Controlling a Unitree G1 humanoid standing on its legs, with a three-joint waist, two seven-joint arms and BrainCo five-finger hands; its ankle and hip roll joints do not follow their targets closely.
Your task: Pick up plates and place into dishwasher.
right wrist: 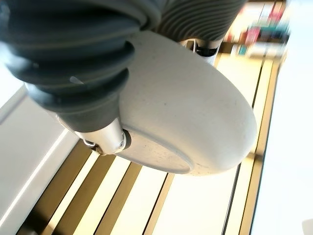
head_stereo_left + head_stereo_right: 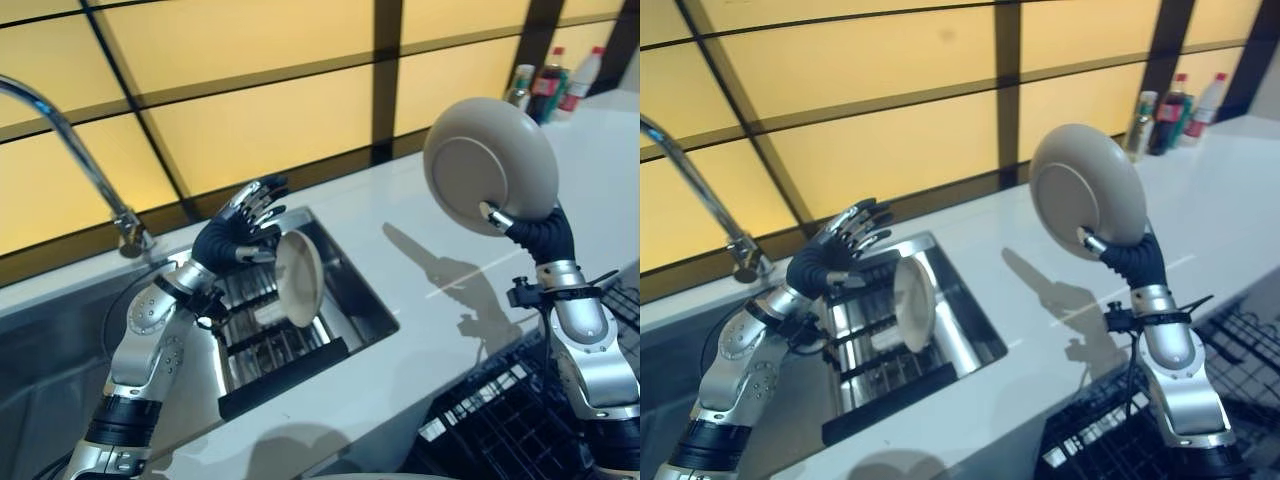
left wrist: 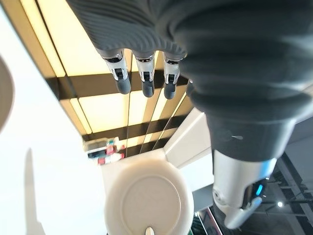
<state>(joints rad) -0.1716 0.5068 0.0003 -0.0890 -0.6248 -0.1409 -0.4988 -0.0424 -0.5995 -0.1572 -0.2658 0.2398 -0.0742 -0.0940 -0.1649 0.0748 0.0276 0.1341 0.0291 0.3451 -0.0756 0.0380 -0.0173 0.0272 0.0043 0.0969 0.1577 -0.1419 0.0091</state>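
Your right hand (image 2: 505, 222) pinches a plate (image 2: 490, 165) by its rim, high over the counter (image 2: 440, 260). It is hard, smooth and can break, so grip the edge tight. Your left hand (image 2: 240, 225) is open by the plate in the rack (image 2: 300, 278).

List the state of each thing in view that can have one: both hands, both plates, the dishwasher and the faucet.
Left hand: open, fingers spread above the sink.
Right hand: shut on the raised plate.
Raised plate: held up, tilted on edge.
Racked plate: standing on edge in the sink.
Dishwasher: open.
Faucet: no water visible.
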